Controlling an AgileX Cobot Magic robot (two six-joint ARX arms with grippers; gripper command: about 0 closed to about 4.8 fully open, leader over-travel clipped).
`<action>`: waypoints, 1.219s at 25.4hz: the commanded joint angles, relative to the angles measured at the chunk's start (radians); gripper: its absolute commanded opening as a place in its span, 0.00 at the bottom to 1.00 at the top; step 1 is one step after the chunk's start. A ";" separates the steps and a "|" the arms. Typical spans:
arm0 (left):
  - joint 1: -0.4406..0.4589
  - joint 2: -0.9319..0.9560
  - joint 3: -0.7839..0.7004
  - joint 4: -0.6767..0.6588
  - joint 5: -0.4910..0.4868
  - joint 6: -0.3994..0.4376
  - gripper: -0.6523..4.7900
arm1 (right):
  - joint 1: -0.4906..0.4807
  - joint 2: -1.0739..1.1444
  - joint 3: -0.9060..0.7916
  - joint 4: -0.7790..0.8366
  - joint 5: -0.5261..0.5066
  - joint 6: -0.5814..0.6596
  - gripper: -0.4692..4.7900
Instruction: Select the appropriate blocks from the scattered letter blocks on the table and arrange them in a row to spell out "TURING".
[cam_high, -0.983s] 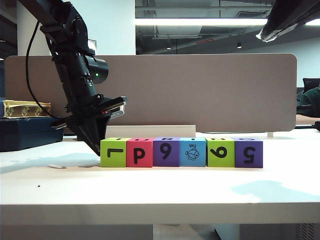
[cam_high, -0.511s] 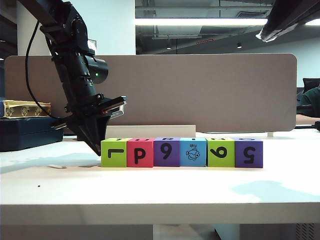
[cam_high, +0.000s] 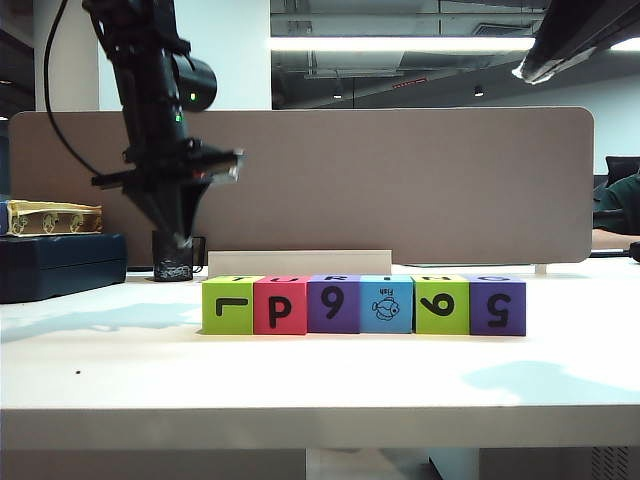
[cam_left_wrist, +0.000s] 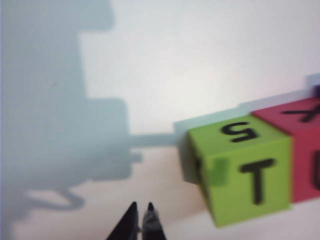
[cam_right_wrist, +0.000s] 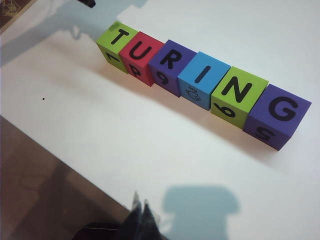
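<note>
Six letter blocks stand touching in a row on the table (cam_high: 320, 380). From above they read TURING: lime green T (cam_right_wrist: 117, 42), red U (cam_right_wrist: 142, 52), purple R (cam_right_wrist: 170, 62), blue I (cam_right_wrist: 202, 75), lime green N (cam_right_wrist: 237, 92), purple G (cam_right_wrist: 280, 112). My left gripper (cam_high: 180, 238) hangs shut and empty, pointing down, above and left of the T block (cam_high: 232, 306). From the left wrist, the gripper (cam_left_wrist: 141, 206) is apart from that block (cam_left_wrist: 245, 167). My right gripper (cam_right_wrist: 140, 202) is shut and empty, high over the table's front edge.
A brown-grey divider panel (cam_high: 400, 180) closes the back of the table. A dark blue case (cam_high: 60, 262) with a yellow box (cam_high: 50, 216) on it sits at the far left. A black mug (cam_high: 173, 260) stands behind the left gripper. Part of the right arm (cam_high: 570, 40) shows at the upper right.
My left gripper has lifted from the table beside the T block and swung from a slant to pointing straight down. The blocks and the right arm have not moved.
</note>
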 joint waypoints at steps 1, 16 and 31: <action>-0.018 -0.016 0.061 -0.037 0.158 0.000 0.15 | -0.023 -0.002 0.005 0.016 -0.002 0.001 0.09; -0.276 -0.140 0.069 0.049 0.102 0.142 0.11 | -0.150 -0.003 0.005 0.012 -0.005 0.001 0.09; -0.281 -0.370 0.068 -0.006 0.102 0.142 0.11 | -0.152 -0.003 0.005 0.013 -0.005 0.001 0.09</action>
